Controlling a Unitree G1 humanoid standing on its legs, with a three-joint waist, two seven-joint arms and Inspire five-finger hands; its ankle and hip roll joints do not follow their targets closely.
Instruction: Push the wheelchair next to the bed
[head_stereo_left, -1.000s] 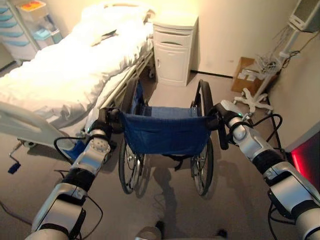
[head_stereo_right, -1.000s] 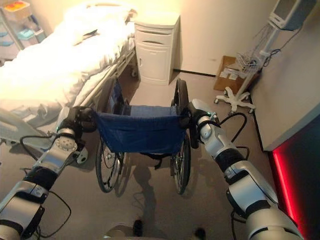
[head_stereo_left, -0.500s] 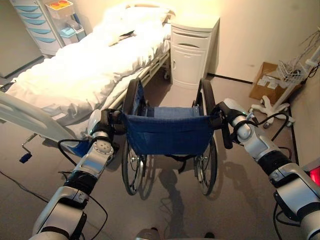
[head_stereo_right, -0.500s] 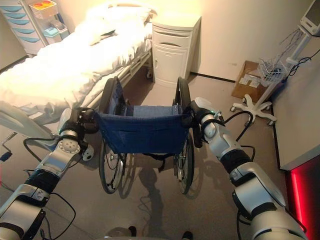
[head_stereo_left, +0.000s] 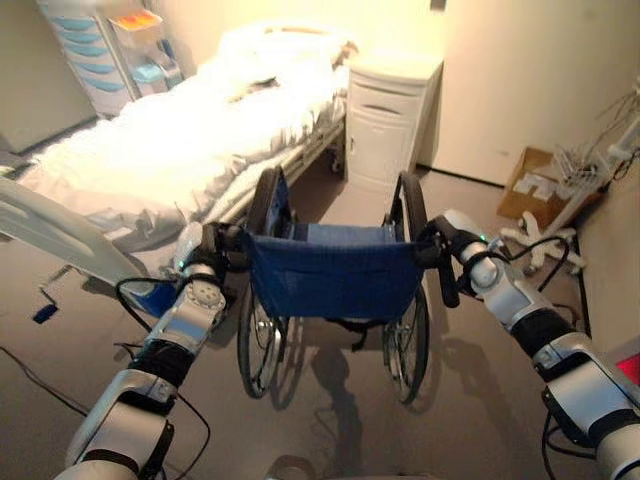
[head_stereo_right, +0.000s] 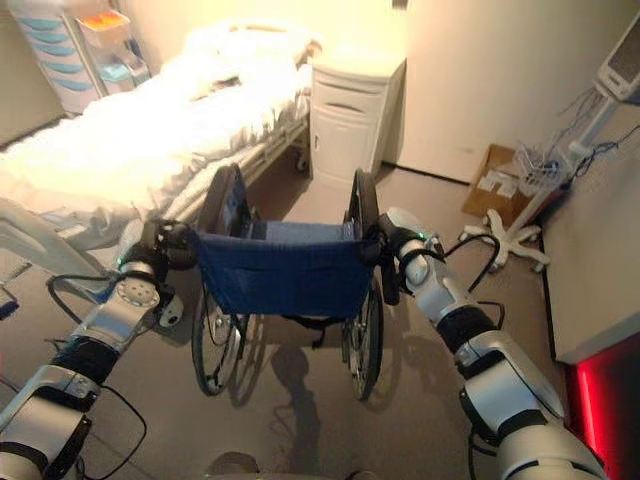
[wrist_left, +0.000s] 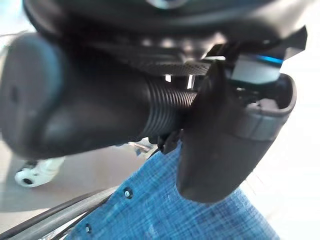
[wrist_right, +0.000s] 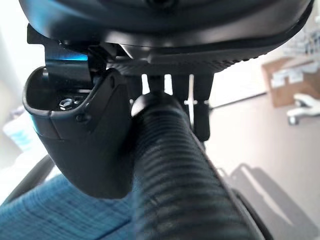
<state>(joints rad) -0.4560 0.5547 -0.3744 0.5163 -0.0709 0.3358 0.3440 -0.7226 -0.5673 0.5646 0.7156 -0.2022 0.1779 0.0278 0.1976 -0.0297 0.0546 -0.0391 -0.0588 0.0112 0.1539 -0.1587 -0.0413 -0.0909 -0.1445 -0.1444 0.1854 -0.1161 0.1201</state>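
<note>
The wheelchair is gripped at both handles by the left hand and right hand, and has been rolled slightly closer alongside the bed, which is nearly reached.

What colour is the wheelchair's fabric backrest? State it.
Dark blue; the backrest shows best in the left eye view.

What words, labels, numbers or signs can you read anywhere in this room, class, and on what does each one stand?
None can be read.
The cardboard box by the wall bears pale labels, too small and blurred to read.
The drawer cart beyond the bed shows coloured items on top, no legible print.
The wheelchair, held by the left hand and right hand, shows no visible text.
</note>
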